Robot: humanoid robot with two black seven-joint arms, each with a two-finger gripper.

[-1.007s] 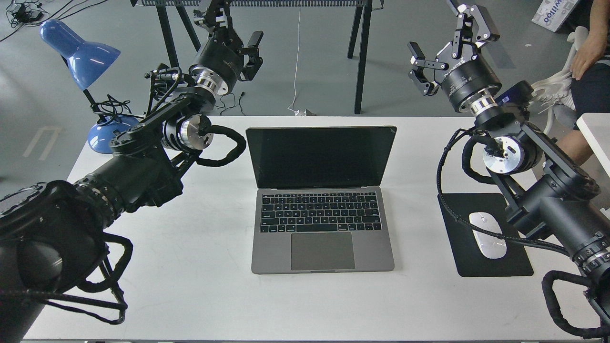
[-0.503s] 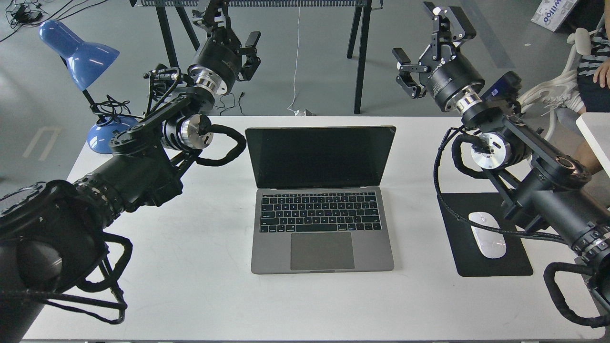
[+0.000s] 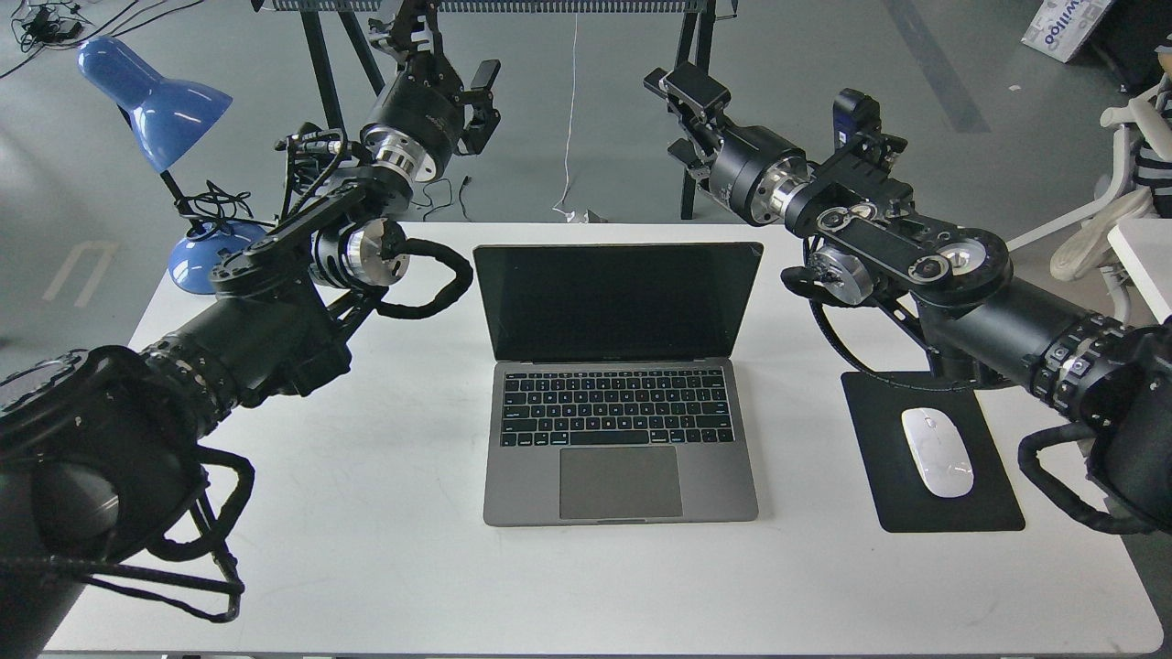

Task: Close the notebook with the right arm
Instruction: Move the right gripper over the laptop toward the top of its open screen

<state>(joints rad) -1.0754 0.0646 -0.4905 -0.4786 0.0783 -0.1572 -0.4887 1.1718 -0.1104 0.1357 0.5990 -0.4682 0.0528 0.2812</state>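
The notebook [image 3: 621,430] lies open at the middle of the white table [image 3: 385,549], its black screen upright and facing me. My right arm comes in from the right with a blue module [image 3: 846,108] near its wrist. Its gripper [image 3: 682,117] is open, empty, and hangs beyond the table's far edge, above and behind the lid's top right corner, apart from it. My left gripper [image 3: 447,53] is open and empty, high at the back left, well away from the notebook.
A black mouse pad [image 3: 989,499] with a white mouse [image 3: 937,440] lies right of the notebook, under my right arm. A blue desk lamp [image 3: 151,96] stands at the table's back left corner. Black trestle legs [image 3: 693,137] stand behind the table.
My right arm has swung left and down, and its gripper has moved from the far right to just behind the lid's top right corner. The left arm and the notebook have not moved.
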